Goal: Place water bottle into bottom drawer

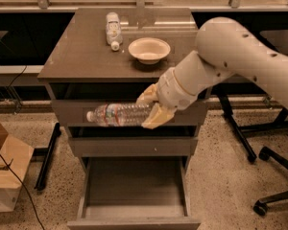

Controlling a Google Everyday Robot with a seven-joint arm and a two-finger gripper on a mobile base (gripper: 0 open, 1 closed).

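Note:
My gripper (151, 109) is shut on the water bottle (117, 114), a long clear ribbed bottle with a pale label band. It holds the bottle level, cap to the left, in front of the cabinet's top drawer front. The bottom drawer (134, 213) stands pulled out below, its grey box open and nothing visible inside. The bottle hangs well above the drawer opening.
On the cabinet top (81, 56) lie a shorter bottle with white cap and label (113, 29) and a white bowl (149, 50). A cardboard box (5, 176) sits on the floor at left. Chair bases and legs (273, 171) stand at right.

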